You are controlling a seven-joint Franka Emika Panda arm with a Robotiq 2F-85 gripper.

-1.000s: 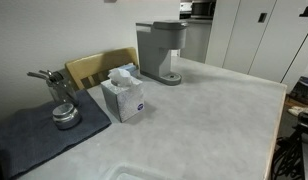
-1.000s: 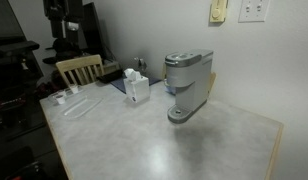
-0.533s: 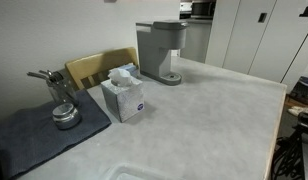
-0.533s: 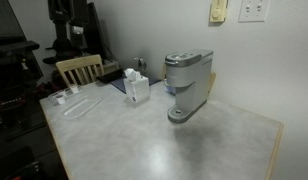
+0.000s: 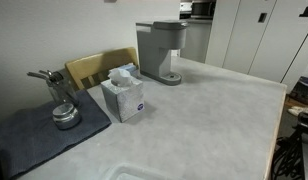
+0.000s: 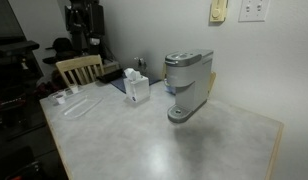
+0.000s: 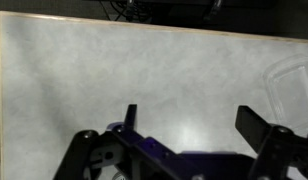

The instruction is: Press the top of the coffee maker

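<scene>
Coffee maker (image 5: 159,52) stands upright on the grey table (image 5: 214,120), nothing touching its top. Wooden chair (image 5: 94,68) sits just beside the coffee maker. Tissue box (image 5: 124,98) is near it, same side. Small metal pot (image 5: 64,115) is farther off. Gripper (image 7: 190,115) is well apart from the coffee maker, jaws spread wide and empty.
</scene>
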